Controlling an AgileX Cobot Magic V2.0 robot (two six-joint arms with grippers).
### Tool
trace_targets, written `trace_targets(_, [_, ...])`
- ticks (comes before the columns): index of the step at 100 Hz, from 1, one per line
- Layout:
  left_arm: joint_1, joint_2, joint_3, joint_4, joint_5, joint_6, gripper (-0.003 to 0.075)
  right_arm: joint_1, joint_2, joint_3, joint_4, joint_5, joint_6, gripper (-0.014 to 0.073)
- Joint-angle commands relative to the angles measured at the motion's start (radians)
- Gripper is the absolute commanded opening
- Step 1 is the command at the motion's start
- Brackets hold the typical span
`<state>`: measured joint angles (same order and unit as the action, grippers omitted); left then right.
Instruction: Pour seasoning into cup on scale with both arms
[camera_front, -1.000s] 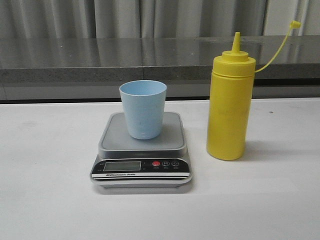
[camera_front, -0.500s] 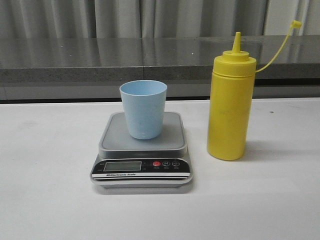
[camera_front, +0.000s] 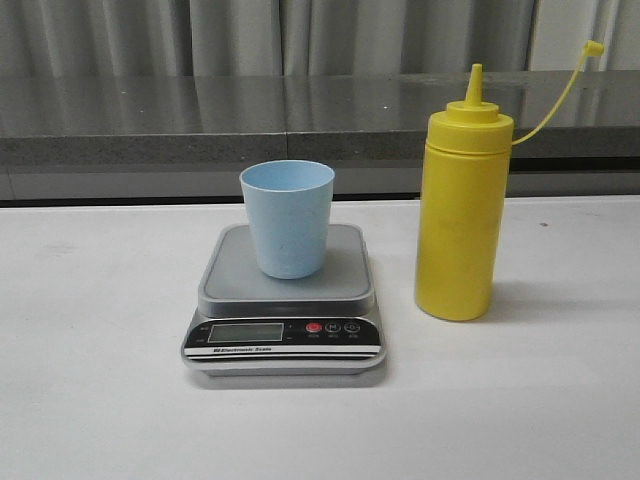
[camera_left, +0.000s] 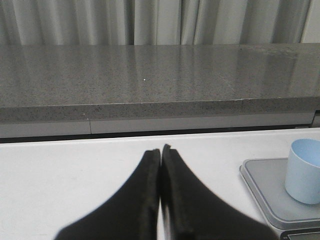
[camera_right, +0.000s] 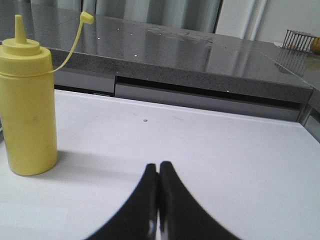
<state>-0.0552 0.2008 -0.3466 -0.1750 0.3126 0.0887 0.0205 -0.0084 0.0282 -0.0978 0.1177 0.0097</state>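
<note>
The pale blue cup (camera_front: 287, 218) stands upright on the grey platform of the scale (camera_front: 285, 300) in the front view. The yellow seasoning bottle (camera_front: 460, 210) stands upright to the right of the scale, its tethered cap hanging off to the right. Neither arm shows in the front view. In the left wrist view my left gripper (camera_left: 160, 150) is shut and empty over the white table, with the cup (camera_left: 305, 171) and scale (camera_left: 272, 192) off to one side. In the right wrist view my right gripper (camera_right: 158, 166) is shut and empty, apart from the bottle (camera_right: 27, 102).
The white table (camera_front: 100, 300) carries the scale and bottle. A dark grey stone ledge (camera_front: 200, 115) runs along the back under grey curtains. A wire rack (camera_right: 300, 40) sits on the ledge in the right wrist view.
</note>
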Motion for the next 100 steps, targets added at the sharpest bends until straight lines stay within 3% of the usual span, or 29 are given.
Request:
trace_targets(1, [0.003,0.007,-0.024,-0.013,-0.081,-0.006,-0.0018,-0.007,-0.017,0.001,-0.01,-0.086,-0.01,-0.0067])
trace_targets(47, [0.003,0.007,-0.019,0.021,-0.084,-0.006,-0.0018,-0.007,-0.017,0.001,-0.01,-0.086,-0.01,-0.0067])
trace_targets(64, [0.003,0.007,0.072,0.106,-0.193,-0.006,-0.0018,-0.007,-0.017,0.001,-0.01,-0.085,-0.01,-0.0067])
trace_targets(100, [0.003,-0.072,0.319,0.135,-0.417,-0.006,-0.0018,-0.007,-0.017,0.001,-0.01,-0.085,-0.01,-0.0067])
